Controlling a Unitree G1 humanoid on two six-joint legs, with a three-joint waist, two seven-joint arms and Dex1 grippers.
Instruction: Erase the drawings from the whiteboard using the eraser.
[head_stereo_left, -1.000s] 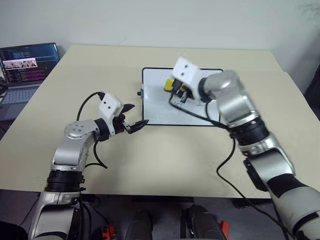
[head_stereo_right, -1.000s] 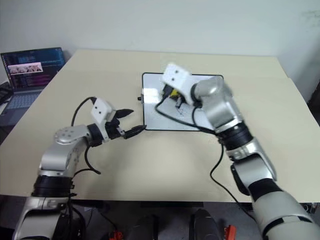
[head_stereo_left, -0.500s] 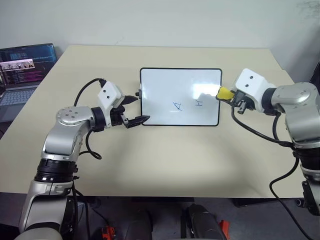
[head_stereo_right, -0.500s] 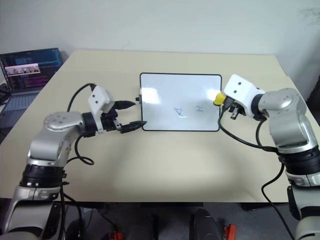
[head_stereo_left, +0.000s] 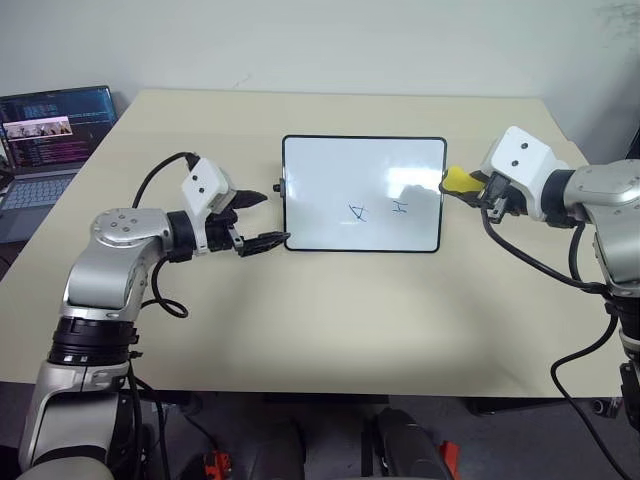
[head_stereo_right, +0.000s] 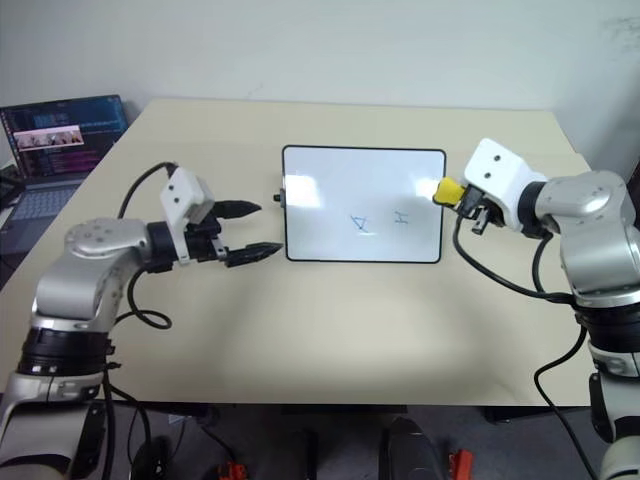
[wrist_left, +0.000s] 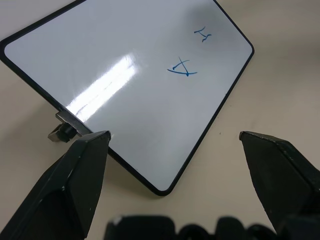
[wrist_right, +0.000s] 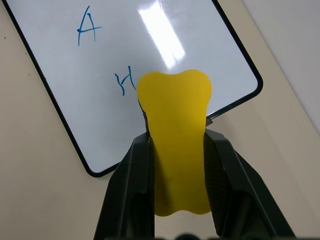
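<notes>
Hiding eraser (wrist_right: 175, 150) sides, right tool (wrist_right: 176, 150) clamped

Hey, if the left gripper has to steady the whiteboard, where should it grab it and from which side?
Probably the whiteboard's near-left corner, approached from its left short side. The board lies flat on the table, so only the thin black frame offers a hold, and the open left gripper already faces that edge. Best to avoid the small knob there.
</notes>
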